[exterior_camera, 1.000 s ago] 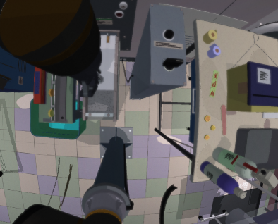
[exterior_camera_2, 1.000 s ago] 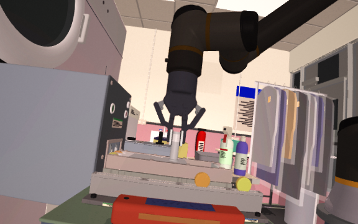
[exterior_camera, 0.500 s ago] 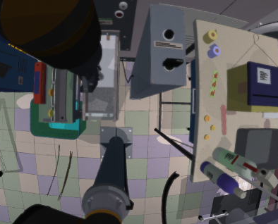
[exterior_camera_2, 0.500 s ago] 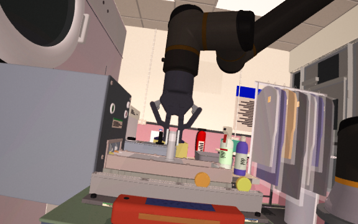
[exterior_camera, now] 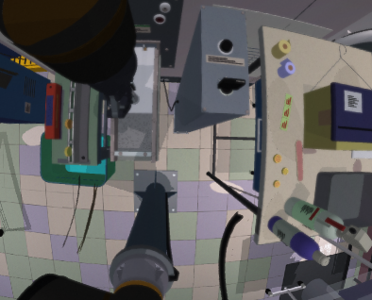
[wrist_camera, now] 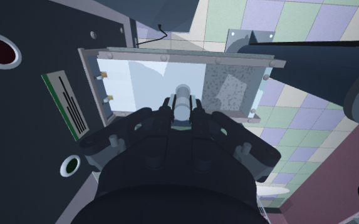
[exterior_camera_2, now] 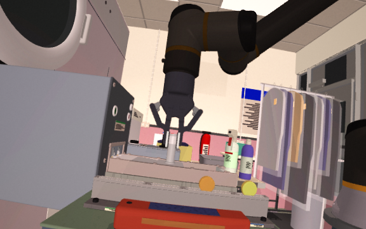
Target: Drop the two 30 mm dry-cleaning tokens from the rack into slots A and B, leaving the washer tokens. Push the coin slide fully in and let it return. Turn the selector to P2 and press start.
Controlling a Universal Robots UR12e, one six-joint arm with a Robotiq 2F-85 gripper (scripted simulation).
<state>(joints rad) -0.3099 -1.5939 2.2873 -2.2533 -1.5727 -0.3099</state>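
The top of the coin slide's upright grey handle (exterior_camera_2: 171, 149) (wrist_camera: 182, 104) shows between the fingers of my gripper (exterior_camera_2: 172, 136) (wrist_camera: 182, 108), which is closed around it above the coin mechanism (exterior_camera_2: 176, 181). The arm hides the gripper in the side camera. Two round orange-yellow tokens (exterior_camera_2: 206, 183) (exterior_camera_2: 249, 188) sit on the front of the mechanism's stepped base. The pale slide plate (wrist_camera: 150, 84) lies under the handle, beside the dark control panel (wrist_camera: 27, 103) with its round holes.
Behind the mechanism stand a red extinguisher (exterior_camera_2: 205, 143), a spray bottle (exterior_camera_2: 231, 156) and a purple bottle (exterior_camera_2: 247, 160). A garment rack (exterior_camera_2: 300, 143) fills the right side. A grey machine box (exterior_camera_2: 37, 140) stands at left, and a red case (exterior_camera_2: 179, 218) lies in front.
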